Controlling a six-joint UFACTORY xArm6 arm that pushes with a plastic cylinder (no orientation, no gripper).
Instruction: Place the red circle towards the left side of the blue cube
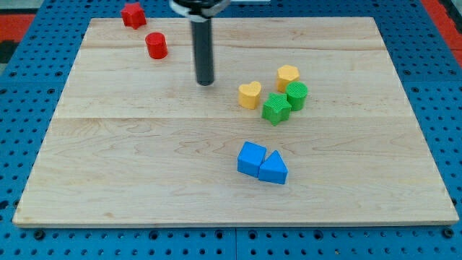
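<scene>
The red circle (156, 45) is a short red cylinder near the view's top left of the wooden board (144, 166). The blue cube (251, 158) sits below the board's middle, touching a blue triangle (273, 169) on its right. My tip (206, 81) is the lower end of the dark rod. It rests on the board to the right of and a little below the red circle, apart from it, and well above and left of the blue cube.
A red star-shaped block (133, 15) lies at the board's top edge, left of the red circle. Right of my tip is a cluster: a yellow heart (250, 94), a yellow hexagon (287, 76), a green circle (297, 94) and a green star (276, 108).
</scene>
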